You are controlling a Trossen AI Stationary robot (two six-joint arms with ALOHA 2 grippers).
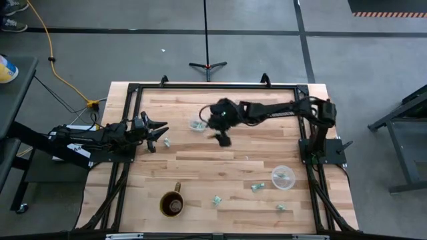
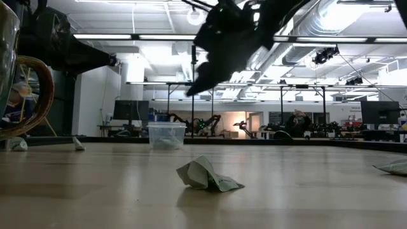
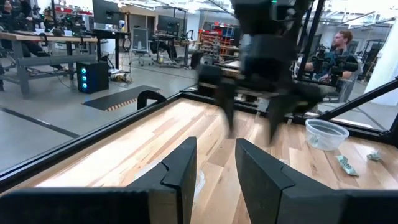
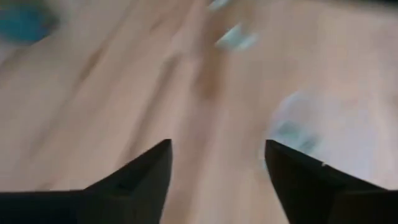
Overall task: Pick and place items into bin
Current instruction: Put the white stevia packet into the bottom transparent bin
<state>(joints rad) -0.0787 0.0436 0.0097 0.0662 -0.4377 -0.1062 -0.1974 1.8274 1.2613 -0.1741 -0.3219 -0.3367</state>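
Observation:
Small pale green-and-white items lie scattered on the wooden table: one (image 1: 167,142) just before my left gripper, others near the front (image 1: 257,186), (image 1: 217,199), (image 1: 281,207). One crumpled item (image 2: 206,175) shows close in the low view. A clear cup (image 1: 197,124) with something green inside stands at mid table. A second clear cup (image 1: 283,177) stands at the right. My right gripper (image 1: 224,138) hangs blurred above the table beside the first cup, open and empty (image 4: 217,180). My left gripper (image 1: 160,130) waits at the left, open and empty (image 3: 216,174).
A brown glass mug (image 1: 172,204) stands near the front edge and fills the left of the low view (image 2: 19,83). A black frame (image 1: 213,85) runs around the tabletop. A person (image 3: 342,50) sits in the room beyond the table.

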